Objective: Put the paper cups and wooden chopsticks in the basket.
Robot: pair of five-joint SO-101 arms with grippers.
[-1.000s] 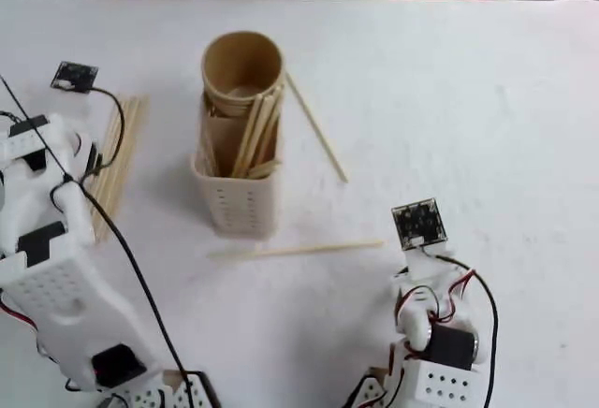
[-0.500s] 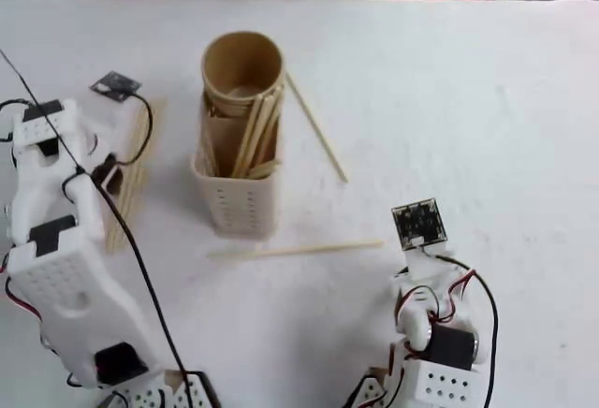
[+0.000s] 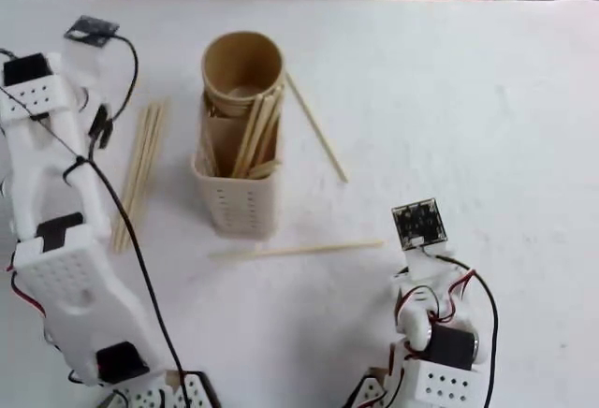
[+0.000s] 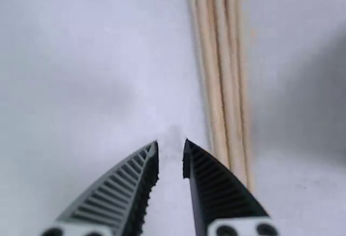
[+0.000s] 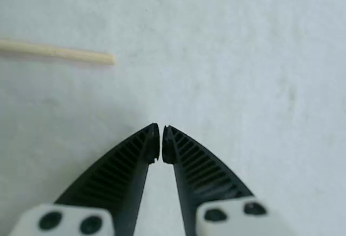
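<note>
Pale wooden chopsticks [image 3: 138,169] lie bundled on the white table [image 3: 487,99] beside the perforated basket [image 3: 239,204], which holds a tan paper cup [image 3: 241,66] and more sticks. The left gripper [image 4: 171,144] hovers by the bundle, jaws narrowly apart and empty. The right gripper [image 5: 161,131] is near a single chopstick [image 5: 54,52], jaws nearly touching.

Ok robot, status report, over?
Left gripper slightly open, empty, beside chopstick bundle. Right gripper shut, empty. Paper cups in basket; two single chopsticks on table.
</note>
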